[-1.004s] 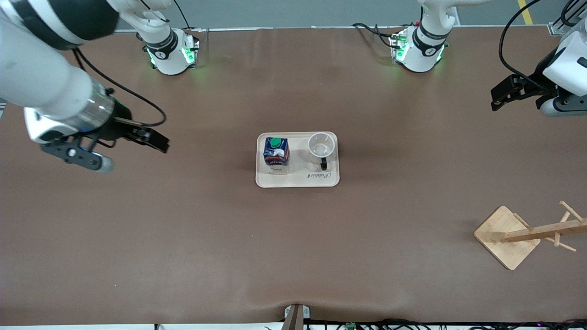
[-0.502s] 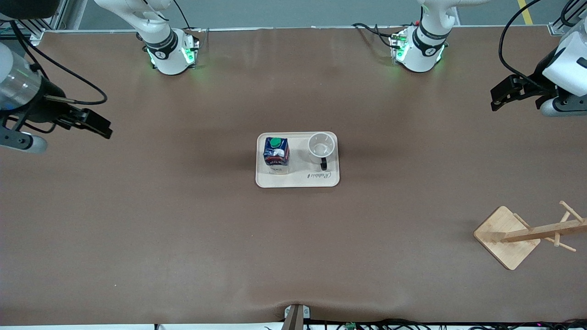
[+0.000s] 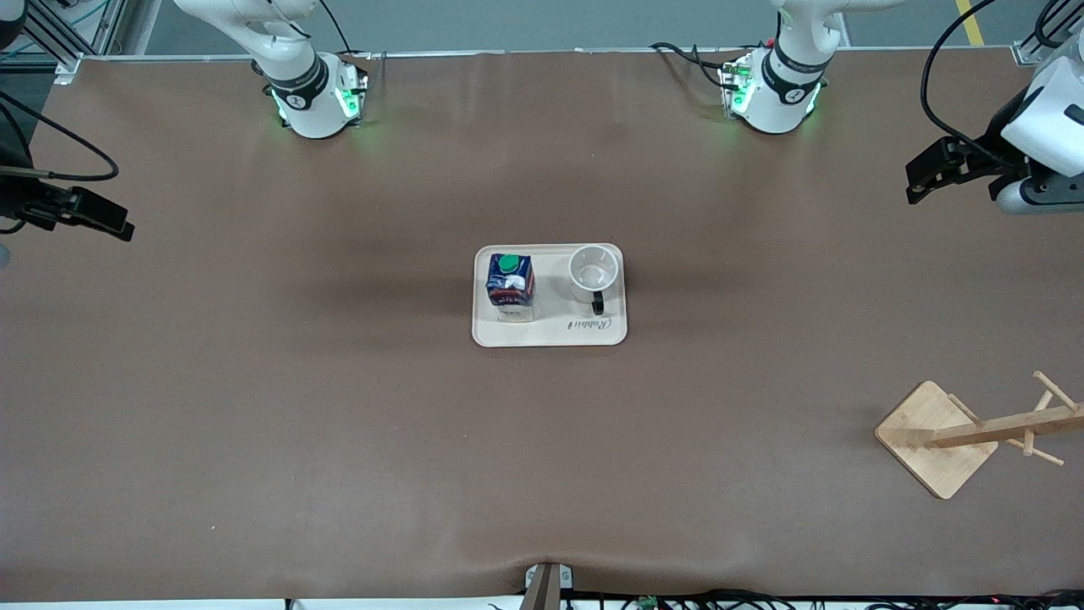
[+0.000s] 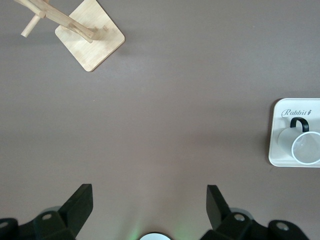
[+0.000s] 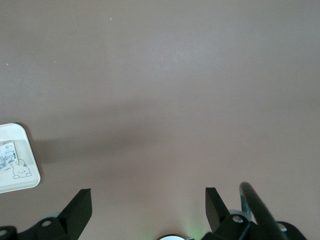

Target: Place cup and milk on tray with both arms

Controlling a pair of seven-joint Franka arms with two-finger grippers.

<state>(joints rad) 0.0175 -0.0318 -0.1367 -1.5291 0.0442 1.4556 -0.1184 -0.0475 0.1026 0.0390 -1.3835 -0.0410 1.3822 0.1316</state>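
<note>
The cream tray [image 3: 550, 333] lies at the table's middle. On it stand the dark blue milk carton [image 3: 510, 284] with a green cap, toward the right arm's end, and the white cup [image 3: 593, 272] with a black handle, toward the left arm's end. My left gripper [image 3: 919, 180] is open and empty, held over the table's left-arm end. My right gripper [image 3: 110, 224] is open and empty, over the table's right-arm end. The left wrist view shows its fingers [image 4: 82, 202] wide apart, with the cup [image 4: 300, 142] on the tray [image 4: 277, 150]. The right wrist view shows a tray corner [image 5: 20, 175].
A wooden rack with a square base [image 3: 936, 438] and pegs stands near the left arm's end, nearer the front camera; it also shows in the left wrist view [image 4: 90, 35]. The arms' bases [image 3: 318, 97] stand along the table's back edge. Cables run along the front edge.
My right gripper has drawn back away from the tray toward the right arm's end of the table and risen. The left arm, tray, milk and cup have not moved.
</note>
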